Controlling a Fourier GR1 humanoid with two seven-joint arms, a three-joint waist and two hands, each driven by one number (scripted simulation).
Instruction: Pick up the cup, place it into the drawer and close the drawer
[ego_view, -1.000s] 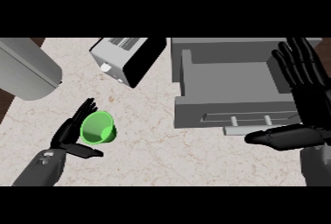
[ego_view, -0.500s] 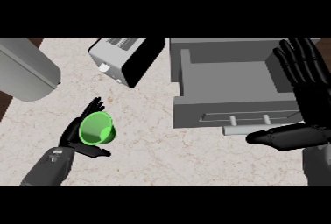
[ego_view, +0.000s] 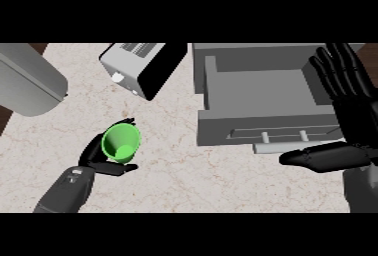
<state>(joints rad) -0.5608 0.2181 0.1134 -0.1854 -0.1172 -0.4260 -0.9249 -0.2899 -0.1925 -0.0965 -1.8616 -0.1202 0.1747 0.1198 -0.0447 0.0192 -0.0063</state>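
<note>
Near the desk's (ego_view: 184, 175) front edge, toward its left side, the left hand (ego_view: 100, 157) has its fingers and thumb curled round the green cup (ego_view: 121, 142), which tilts so its mouth faces up and forward; that grasp suits carrying it across. At the front right the right hand (ego_view: 343, 115) is open with straight fingers, palm turned toward the drawer (ego_view: 258, 92), thumb low beside the drawer's front. It looks poised to push the drawer shut once the cup is inside. Beyond, the drawer stands pulled out and bare within, well apart from the cup. At the back, a toaster (ego_view: 140, 65) lies askew left of the drawer, and a grey pot (ego_view: 26, 80) sits at the back left corner.
</note>
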